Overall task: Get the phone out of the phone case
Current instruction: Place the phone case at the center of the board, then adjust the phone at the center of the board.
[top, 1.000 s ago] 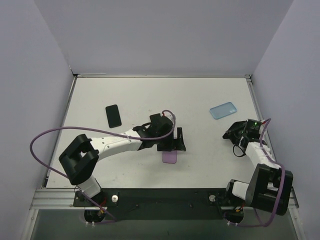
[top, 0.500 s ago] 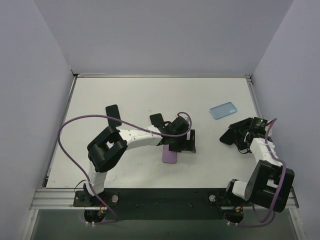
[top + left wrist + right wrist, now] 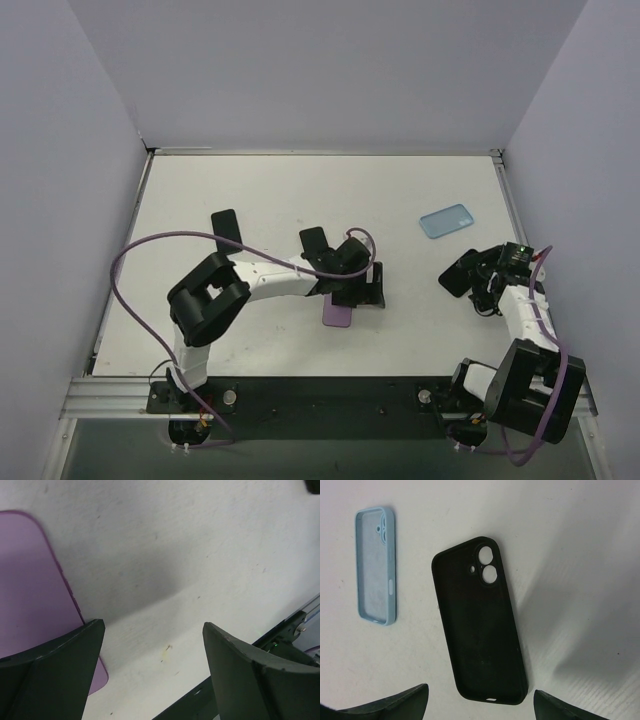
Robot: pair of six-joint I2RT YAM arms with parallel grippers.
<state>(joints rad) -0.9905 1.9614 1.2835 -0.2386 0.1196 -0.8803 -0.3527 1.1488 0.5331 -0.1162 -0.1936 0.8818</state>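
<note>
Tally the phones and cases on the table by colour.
Black: 3, the empty black case, the black slab at the far left and the black slab by the left pincer
Light blue: 1, the light blue case, also empty
Purple: 1, the purple piece
Total: 5

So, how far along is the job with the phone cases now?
Looks done: the light blue rectangular case and the black rectangular case lie empty, and a black slab phone lies bare. In hand: the open left pincer straddles the edge of the flat purple piece, gripping nothing. Left: freeing that one, if it holds a phone; I cannot tell. The right pincer hangs open.
</note>
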